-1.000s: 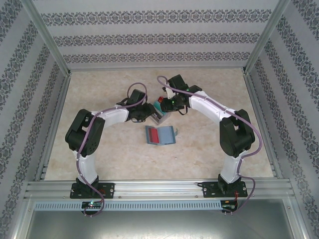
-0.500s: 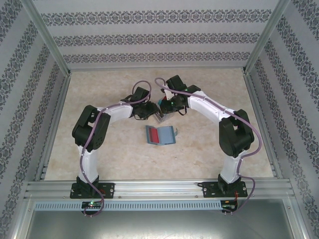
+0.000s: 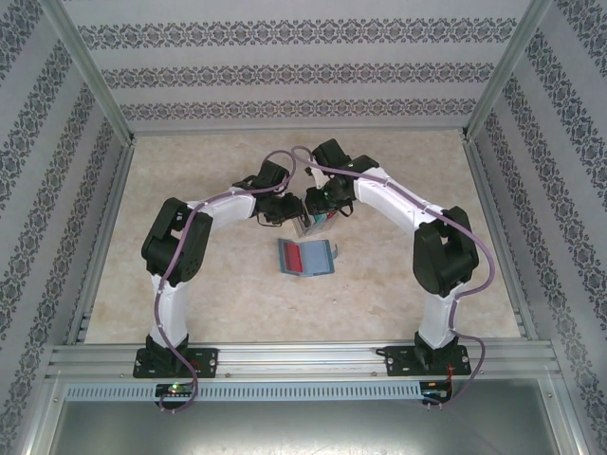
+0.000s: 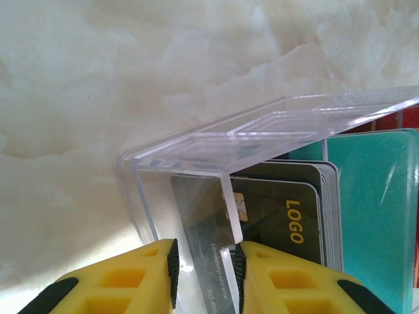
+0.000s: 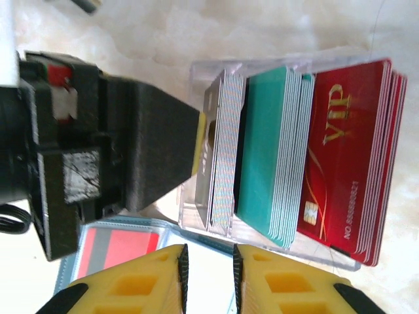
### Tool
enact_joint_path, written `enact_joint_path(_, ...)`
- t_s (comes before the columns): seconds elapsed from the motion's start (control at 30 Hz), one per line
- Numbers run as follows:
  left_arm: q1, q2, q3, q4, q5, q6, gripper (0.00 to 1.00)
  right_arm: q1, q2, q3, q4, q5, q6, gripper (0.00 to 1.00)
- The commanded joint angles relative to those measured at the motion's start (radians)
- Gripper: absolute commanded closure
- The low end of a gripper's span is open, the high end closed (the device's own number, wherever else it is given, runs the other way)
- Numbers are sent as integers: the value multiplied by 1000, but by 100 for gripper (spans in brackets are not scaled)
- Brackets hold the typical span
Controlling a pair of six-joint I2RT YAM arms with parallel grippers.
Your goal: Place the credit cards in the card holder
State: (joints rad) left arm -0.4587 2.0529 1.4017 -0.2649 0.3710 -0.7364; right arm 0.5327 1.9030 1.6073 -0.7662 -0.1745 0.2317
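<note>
The credit cards stand in stacks inside a clear box (image 5: 275,67): red ones (image 5: 347,150), teal ones (image 5: 275,150) and dark ones (image 4: 288,216). One grey card (image 4: 203,222) leans apart from the dark stack. My left gripper (image 4: 204,252) straddles that card and a box wall, its jaws narrow, with a gap left of the card. Just in front of the box the card holder (image 3: 330,258) lies open with a red card (image 3: 305,258) in it. My right gripper (image 5: 208,258) hangs part open near the box, above the holder.
Both arms meet at the clear box (image 3: 313,226) in the middle of the pale table (image 3: 190,171). Patterned walls and metal rails (image 3: 104,237) enclose the table. Bare surface lies left, right and behind the arms.
My left arm has shifted and turned its gripper a little at the clear box. The right gripper has shifted slightly. The card holder has not moved.
</note>
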Motion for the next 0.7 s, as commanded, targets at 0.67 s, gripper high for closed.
enact_joint_path(0.67, -31, 21, -22, -86, -30, 22, 70, -18, 38, 46, -42, -13, -70, 74)
